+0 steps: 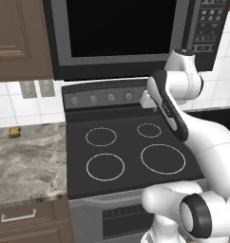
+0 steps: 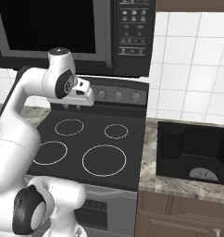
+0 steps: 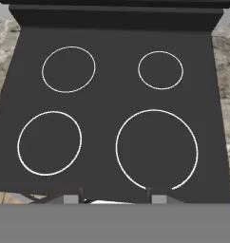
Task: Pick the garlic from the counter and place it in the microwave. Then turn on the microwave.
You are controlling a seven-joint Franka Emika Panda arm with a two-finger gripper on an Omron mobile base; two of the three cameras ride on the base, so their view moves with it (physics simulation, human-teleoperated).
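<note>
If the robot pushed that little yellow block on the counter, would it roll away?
Probably not. The block looks boxy with flat sides, so it would likely slide rather than roll. It is tiny beside the stovetop, so it is probably light. The counter looks smooth and flat, so even a gentle nudge might move it.

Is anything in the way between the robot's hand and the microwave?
Nothing stands between the gripper and the microwave above it, over the stovetop. But the microwave's door looks shut, so the inside is blocked.
</note>
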